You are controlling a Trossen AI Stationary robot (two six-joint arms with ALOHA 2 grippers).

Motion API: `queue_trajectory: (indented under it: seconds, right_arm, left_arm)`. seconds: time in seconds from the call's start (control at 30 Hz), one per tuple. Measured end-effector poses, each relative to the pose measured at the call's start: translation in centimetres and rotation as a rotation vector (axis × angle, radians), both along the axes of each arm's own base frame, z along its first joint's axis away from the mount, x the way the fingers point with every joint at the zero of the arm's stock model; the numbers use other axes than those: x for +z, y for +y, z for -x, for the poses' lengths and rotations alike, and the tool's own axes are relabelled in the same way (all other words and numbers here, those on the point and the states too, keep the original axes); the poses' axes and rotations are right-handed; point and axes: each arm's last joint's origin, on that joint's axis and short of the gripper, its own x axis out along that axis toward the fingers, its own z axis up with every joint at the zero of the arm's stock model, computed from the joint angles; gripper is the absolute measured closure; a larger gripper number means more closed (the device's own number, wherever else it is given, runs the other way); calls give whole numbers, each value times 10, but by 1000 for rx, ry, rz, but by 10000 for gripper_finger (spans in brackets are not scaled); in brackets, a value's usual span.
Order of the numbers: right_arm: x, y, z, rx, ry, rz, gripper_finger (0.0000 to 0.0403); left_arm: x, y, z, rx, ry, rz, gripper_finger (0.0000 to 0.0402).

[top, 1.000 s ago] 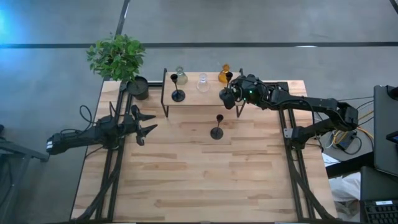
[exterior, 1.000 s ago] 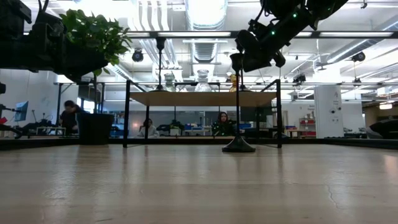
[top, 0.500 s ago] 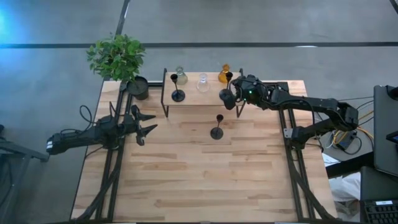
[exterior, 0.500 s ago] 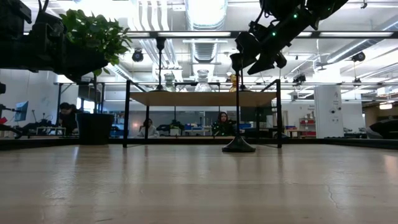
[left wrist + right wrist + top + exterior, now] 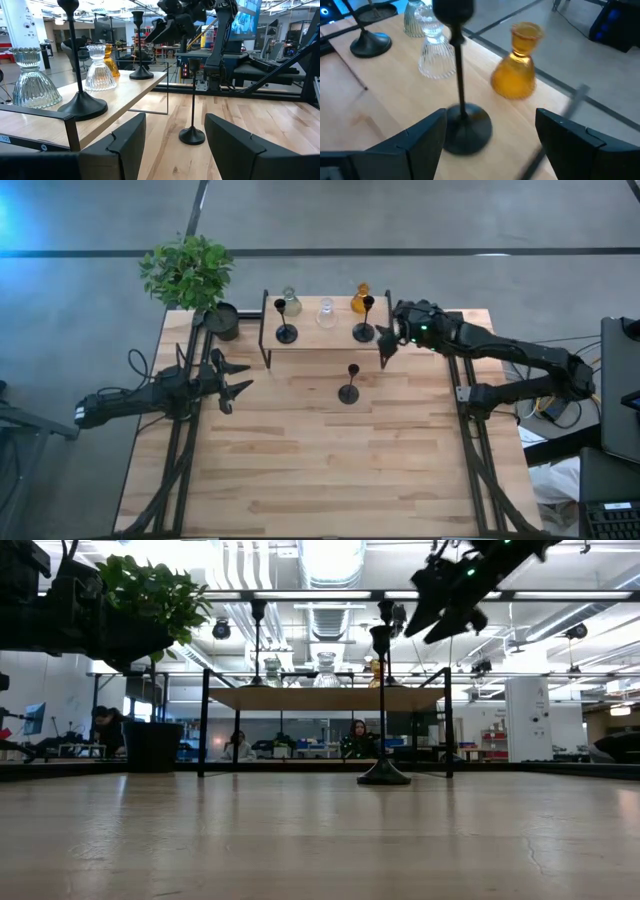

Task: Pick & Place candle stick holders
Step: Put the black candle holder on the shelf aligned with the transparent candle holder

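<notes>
A low wooden shelf point(image 5: 325, 340) stands at the table's far edge. On it stand a slim black holder point(image 5: 285, 332) at the left end, three small glass holders (olive-green point(image 5: 291, 302), clear point(image 5: 326, 312), amber point(image 5: 359, 300)) and a second black holder point(image 5: 364, 332) at the right end, each on its base. A third black holder point(image 5: 348, 393) stands on the table in front of the shelf. My right gripper point(image 5: 387, 338) is open just right of the right-end holder point(image 5: 460, 75); its fingers are drawn back clear of it, with the holder beyond their tips. My left gripper point(image 5: 236, 378) is open and empty at the table's left.
A potted plant in a black pot point(image 5: 222, 320) stands at the far left corner, beside the shelf. The shelf's black frame posts point(image 5: 387, 320) rise close to my right gripper. The wooden table top point(image 5: 320, 470) stretches toward the near edge.
My right gripper has let go of the black holder, which now stands on the shelf's right end. It has then drawn back toward the table's right edge and a little up. The holder stays upright where it was set.
</notes>
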Motion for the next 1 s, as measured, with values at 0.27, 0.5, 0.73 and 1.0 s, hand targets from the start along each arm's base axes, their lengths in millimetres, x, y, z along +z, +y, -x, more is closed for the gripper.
queue_trajectory:
  seconds: [0.27,0.5,0.73,1.0]
  right_arm:
    - [29,39,60,197,11,-150,129]
    - [39,83,90,436,-32,-401,153]
    - [7,140,70,552,82,-470,176]
    - [-28,210,54,415,-130,-260,184]
  left_arm:
    - [0,0,0,0,0,0,193]
    - [0,0,0,0,0,0,193]
    - [0,0,0,0,0,0,193]
    - [0,0,0,0,0,0,193]
